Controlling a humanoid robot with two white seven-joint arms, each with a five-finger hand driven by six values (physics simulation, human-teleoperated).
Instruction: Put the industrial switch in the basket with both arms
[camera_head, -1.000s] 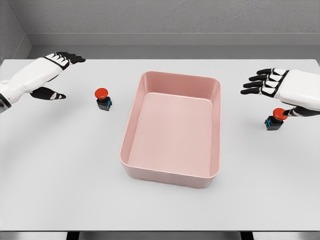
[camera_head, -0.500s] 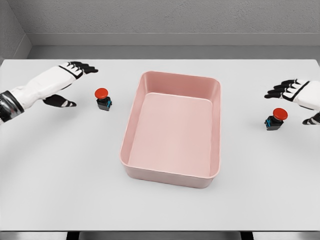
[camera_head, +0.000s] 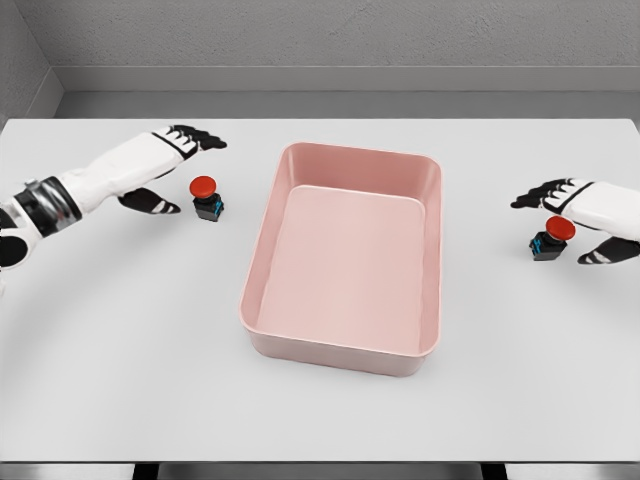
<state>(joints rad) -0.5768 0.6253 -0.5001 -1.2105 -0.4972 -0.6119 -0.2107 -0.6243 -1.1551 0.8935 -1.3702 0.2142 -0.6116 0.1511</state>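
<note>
Here, two industrial switches stood on the white table (camera_head: 130, 340), one on each side of the basket (camera_head: 346, 344). The left switch (camera_head: 206, 198) sat just left of the basket's far left corner; the right switch (camera_head: 549, 238) stood well to the right of the basket. Each was a small black block with a blue patch on its side and a round, glossy red mushroom cap on top.

The left hand (camera_head: 165, 165) reached in beside the left switch with its black-tipped fingers (camera_head: 200, 136) extended past the cap on the far side and the thumb (camera_head: 152, 203) on the near side, spread apart and holding nothing; whether any part touched the switch could not be told. The right hand (camera_head: 580, 218) bracketed the right switch in the same manner, fingers stretched out behind the red cap and thumb below and in front, parted and not clamped. It lay just beside the switch, and contact could not be judged.

The basket was a pink rectangular tub with rounded corners, smooth matte walls and a flat floor, with nothing inside it. The tabletop was smooth and plain, with a grey textured wall (camera_head: 330, 35) behind it.
</note>
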